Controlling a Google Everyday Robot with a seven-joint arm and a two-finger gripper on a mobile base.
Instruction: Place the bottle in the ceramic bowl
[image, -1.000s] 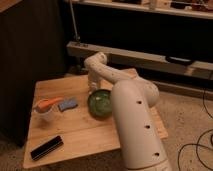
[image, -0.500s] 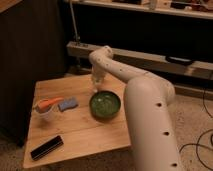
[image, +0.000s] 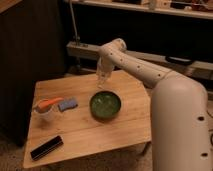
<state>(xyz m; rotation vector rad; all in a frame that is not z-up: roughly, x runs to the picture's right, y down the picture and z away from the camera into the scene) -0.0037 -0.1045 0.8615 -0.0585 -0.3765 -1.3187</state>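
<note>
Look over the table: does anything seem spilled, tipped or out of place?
Nothing stands out. The ceramic bowl, cup, sponge and black bar sit level on the table, nothing spilled. The gripper hangs above the table just behind the bowl.

Wooden table (image: 85, 131), ceramic bowl (image: 105, 105), blue sponge (image: 68, 104), clear cup (image: 45, 112), black bar (image: 46, 148), gripper (image: 102, 80) above, behind bowl

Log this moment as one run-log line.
end effector: over far side of table, beyond ceramic bowl | bowl: no bottle inside | task: not done
</note>
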